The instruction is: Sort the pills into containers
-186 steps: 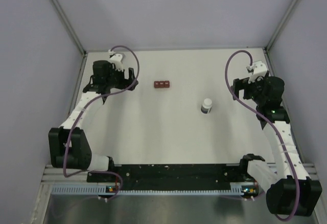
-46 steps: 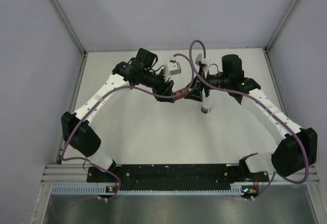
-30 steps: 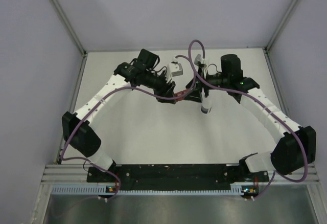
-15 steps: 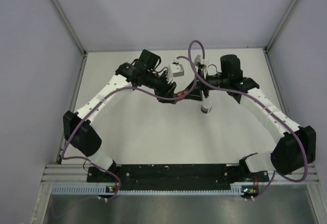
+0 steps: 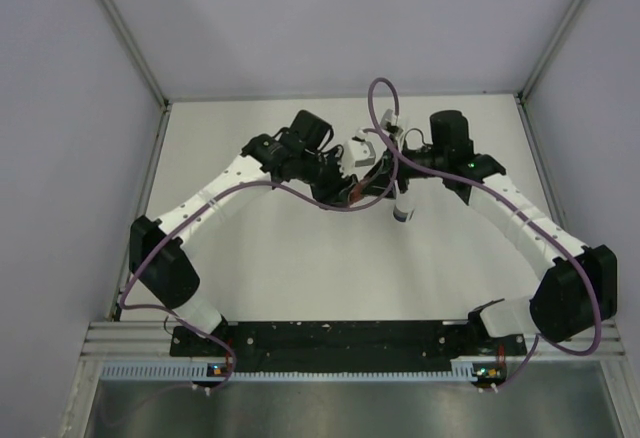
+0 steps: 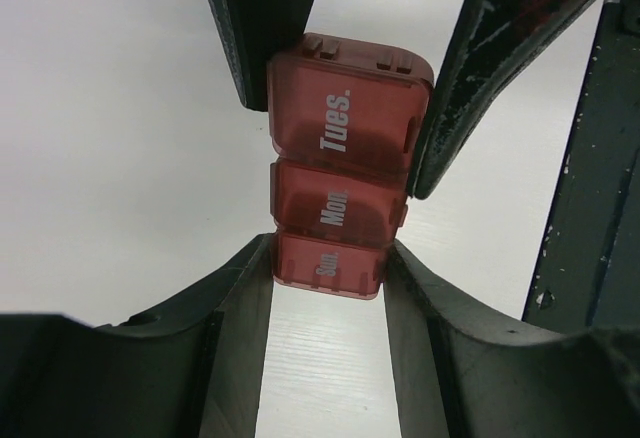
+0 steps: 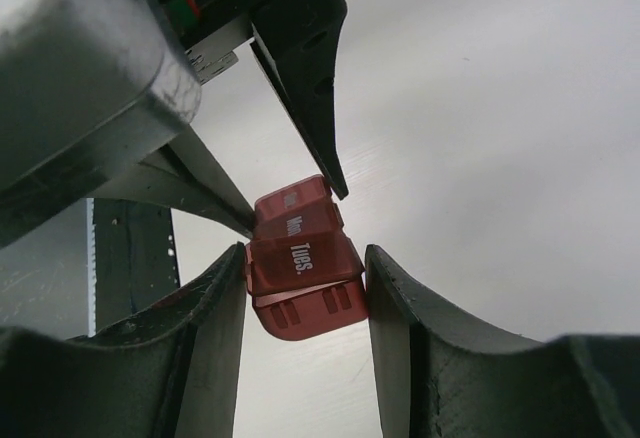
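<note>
Bracing the containers over the table, near its middle, pinching the Sun. end tight in the left gripper and squeezing the Tues. end in the right gripper. Likely opening a compartment next, needing a steady counter-hold.

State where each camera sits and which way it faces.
Top external: above and behind the bases, looking down on the table; both arms show, meeting mid-table beside a white bottle.
Left wrist: on the left arm, looking along the left gripper, clamped on the pill strip, Sun. end.
Right wrist: on the right arm, looking along the right gripper, clamped on the Tues. end.
Shared: both wrist views show the same strip and the opposite gripper.
</note>
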Tool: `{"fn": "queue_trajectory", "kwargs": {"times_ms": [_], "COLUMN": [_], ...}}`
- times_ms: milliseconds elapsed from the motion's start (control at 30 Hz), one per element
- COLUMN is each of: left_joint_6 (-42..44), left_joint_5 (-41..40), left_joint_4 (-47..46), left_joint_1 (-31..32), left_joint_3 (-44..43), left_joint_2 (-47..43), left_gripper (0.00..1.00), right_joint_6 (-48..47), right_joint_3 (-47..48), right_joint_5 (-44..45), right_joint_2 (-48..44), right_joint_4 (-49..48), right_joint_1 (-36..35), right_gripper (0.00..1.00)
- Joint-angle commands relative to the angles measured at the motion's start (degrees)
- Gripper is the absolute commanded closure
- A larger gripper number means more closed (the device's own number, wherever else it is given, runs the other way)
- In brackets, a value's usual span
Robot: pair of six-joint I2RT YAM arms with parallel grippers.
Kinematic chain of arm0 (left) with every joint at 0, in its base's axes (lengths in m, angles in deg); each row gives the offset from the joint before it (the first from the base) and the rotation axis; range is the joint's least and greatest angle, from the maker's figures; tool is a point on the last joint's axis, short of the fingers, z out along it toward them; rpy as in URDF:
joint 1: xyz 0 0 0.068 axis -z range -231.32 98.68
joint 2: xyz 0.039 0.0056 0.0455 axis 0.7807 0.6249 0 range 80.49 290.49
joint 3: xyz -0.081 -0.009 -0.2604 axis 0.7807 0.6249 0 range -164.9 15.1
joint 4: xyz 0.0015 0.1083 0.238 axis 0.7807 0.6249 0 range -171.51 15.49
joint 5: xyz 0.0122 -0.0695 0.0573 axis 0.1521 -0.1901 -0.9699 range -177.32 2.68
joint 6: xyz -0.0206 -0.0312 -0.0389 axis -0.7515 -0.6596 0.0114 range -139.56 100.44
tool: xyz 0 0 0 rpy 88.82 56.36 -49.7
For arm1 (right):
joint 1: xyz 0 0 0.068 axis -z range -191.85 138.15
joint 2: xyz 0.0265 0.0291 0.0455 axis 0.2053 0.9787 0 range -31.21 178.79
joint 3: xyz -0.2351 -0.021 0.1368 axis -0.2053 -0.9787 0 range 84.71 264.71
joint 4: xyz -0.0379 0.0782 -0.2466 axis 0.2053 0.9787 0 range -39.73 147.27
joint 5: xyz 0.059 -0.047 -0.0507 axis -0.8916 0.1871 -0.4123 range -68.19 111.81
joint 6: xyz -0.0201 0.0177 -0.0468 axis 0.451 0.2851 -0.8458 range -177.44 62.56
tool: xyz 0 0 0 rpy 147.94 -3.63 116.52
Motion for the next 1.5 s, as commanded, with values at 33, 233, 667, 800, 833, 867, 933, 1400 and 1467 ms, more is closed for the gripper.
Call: {"fn": "queue_trajectory", "kwargs": {"times_ms": [33, 233, 667, 800, 833, 867, 933, 1400, 1467], "left_joint_6": [0.1, 0.63, 3.44, 4.76, 4.93, 4.94, 5.37, 6.61, 6.61], "left_joint_5": [-7.16, -8.75, -7.08, -6.99, -7.08, -7.17, -7.52, -11.82, -13.05], "left_joint_4": [-2.64, -2.73, -0.97, -1.23, -1.41, -1.41, -1.67, -4.48, -4.83], "left_joint_1": [1.67, 2.55, 4.13, 4.57, 4.66, 4.66, 4.74, 5.62, 5.54], "left_joint_3": [0.51, 0.51, 1.73, 3.14, 3.32, 3.58, 3.84, 7.18, 7.89], "left_joint_2": [-2.42, -2.68, -3.73, -4.88, -5.05, -5.23, -5.49, -7.16, -7.16], "left_gripper": [1.0, 1.0, 1.0, 1.0, 1.0, 1.0, 1.0, 1.0, 1.0], "right_joint_6": [3.47, 3.56, 2.86, 2.94, 2.94, 2.94, 2.77, 2.33, 2.59], "right_joint_3": [0.53, 0.09, -0.08, -0.08, -0.26, -0.43, -0.79, -1.14, -1.05], "right_joint_5": [3.72, 8.11, 12.86, 13.92, 14.01, 14.18, 14.8, 17.09, 16.56], "right_joint_2": [-0.87, -1.58, -1.66, -1.4, -1.31, -1.31, -1.31, -0.87, -1.31], "right_joint_4": [-4.4, -4.4, -4.49, -4.4, -4.4, -4.4, -4.4, -4.13, -4.13], "right_joint_1": [-0.51, -0.51, -0.51, -0.51, -0.59, -0.59, -0.51, 0.37, 0.81], "right_gripper": [0.58, 0.45, 0.37, 0.37, 0.37, 0.37, 0.37, 0.37, 0.37]}}
